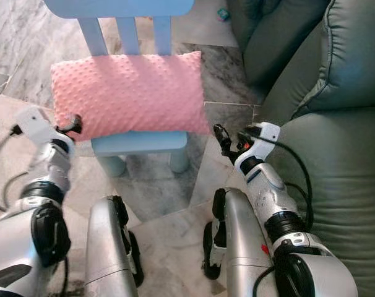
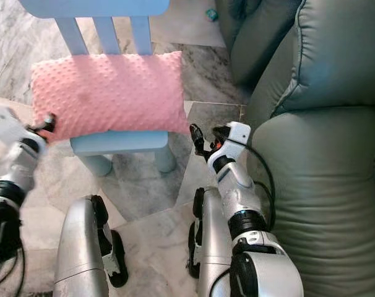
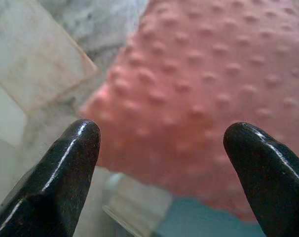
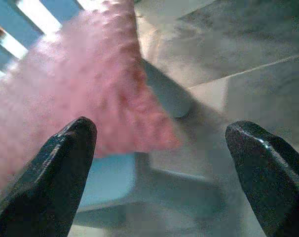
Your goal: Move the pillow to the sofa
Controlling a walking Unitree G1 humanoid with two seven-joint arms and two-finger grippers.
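Left eye view: the pink pillow (image 1: 129, 94) lies across the blue chair's (image 1: 140, 142) seat, not yet lifted; left gripper (image 1: 74, 124) at its near-left corner and right gripper (image 1: 228, 141) just off its near-right corner both have fingers spread, holding nothing; the sofa (image 1: 336, 161) waits alongside

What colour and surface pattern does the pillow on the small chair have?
The pillow is pink with rows of small raised dots; the left wrist view shows the texture best.

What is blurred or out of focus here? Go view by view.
Head views: mostly sharp, left gripper smeared; left wrist view: pillow soft, fingers crisp; right wrist view: pillow and chair blurred, fingers sharper.
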